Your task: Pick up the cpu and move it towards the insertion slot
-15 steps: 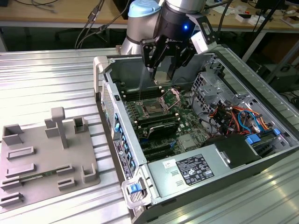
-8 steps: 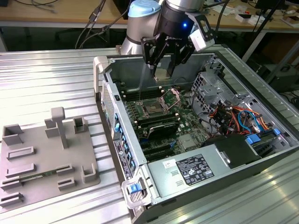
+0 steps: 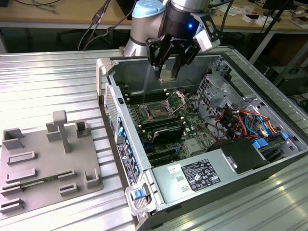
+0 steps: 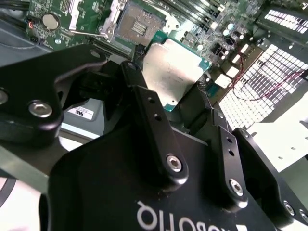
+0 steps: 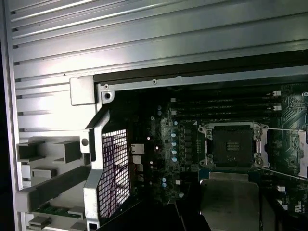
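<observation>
Jaws closed on the cpu [image 4: 175,72]: in the second wrist view one black finger [image 4: 149,115] bears on one edge of the silvery chip and the other finger on the opposite edge, chip flat between them with its green rim showing. In the exterior view the gripper [image 3: 167,73] hangs inside the open computer case [image 3: 269,86], chip [image 3: 167,75] held clear above the green motherboard [image 3: 192,130]. The insertion slot [image 3: 158,111] lies on the board at about 7 o'clock from the chip in that view, apart from it and not touching; its metal frame [image 3: 177,99] is tipped up open beside it. In the first wrist view the dark socket square [image 5: 233,144] is bare, and the chip's pale top [image 5: 230,204] sits just beside its frame. Black memory slots [image 3: 163,130] run next to the socket. Case interior: bundled orange and blue cables [image 3: 240,120] toward the exterior view's right, a grey power box [image 3: 197,175] along the near wall. Case walls ring the board on all sides, leaving open room straight above the socket. On the ribbed tabletop [image 3: 48,82] at the exterior view's left lies a grey tray [image 3: 48,163] with upright blocks, well apart from the case.
</observation>
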Controlling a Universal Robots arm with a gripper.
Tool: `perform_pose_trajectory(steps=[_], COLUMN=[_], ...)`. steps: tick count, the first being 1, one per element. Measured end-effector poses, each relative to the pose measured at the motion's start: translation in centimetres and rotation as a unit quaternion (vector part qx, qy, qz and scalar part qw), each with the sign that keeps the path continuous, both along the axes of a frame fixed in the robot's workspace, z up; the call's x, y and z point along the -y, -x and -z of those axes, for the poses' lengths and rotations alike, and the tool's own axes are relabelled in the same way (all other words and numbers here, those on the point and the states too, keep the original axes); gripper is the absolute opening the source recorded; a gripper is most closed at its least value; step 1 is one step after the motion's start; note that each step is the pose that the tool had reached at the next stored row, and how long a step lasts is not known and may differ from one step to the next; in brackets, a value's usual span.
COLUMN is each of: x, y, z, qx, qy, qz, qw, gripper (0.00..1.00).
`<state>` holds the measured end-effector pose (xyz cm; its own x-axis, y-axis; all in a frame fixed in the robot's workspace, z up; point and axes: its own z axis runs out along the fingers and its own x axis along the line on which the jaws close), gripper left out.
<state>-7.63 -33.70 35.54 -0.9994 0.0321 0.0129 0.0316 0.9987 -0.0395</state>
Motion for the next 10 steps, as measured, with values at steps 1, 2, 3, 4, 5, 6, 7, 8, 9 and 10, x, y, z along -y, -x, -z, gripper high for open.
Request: perform_pose_trajectory(steps=[1, 2, 3, 4, 5, 6, 7, 8, 9, 10], x=[-0.17, -0.31, -0.44, -0.56, -0.85, -1.05, -1.21, -1.31, -1.38, -1.38], y=[0.0, 0.0, -0.01, -0.02, -0.06, -0.11, -0.13, -0.14, -0.14, -0.14], z=[0.0, 0.0, 0.0, 0.0, 0.0, 0.0, 0.01, 0.02, 0.02, 0.02], qx=[-0.0003, -0.0006, -0.0008, -0.0008, -0.0011, -0.0016, -0.002, -0.0022, -0.0024, -0.0024], qy=[-0.0002, -0.0003, -0.0004, -0.0004, -0.0004, -0.0004, -0.0004, -0.0004, -0.0004, -0.0004], qz=[0.0, 0.0, 0.0, 0.0, 0.0, 0.0, 0.0, 0.0, 0.0, 0.0], qw=[1.0, 1.0, 1.0, 1.0, 1.0, 1.0, 1.0, 1.0, 1.0, 1.0], gripper=[0.55, 0.55, 0.55, 0.55, 0.55, 0.55, 0.55, 0.55, 0.55, 0.55])
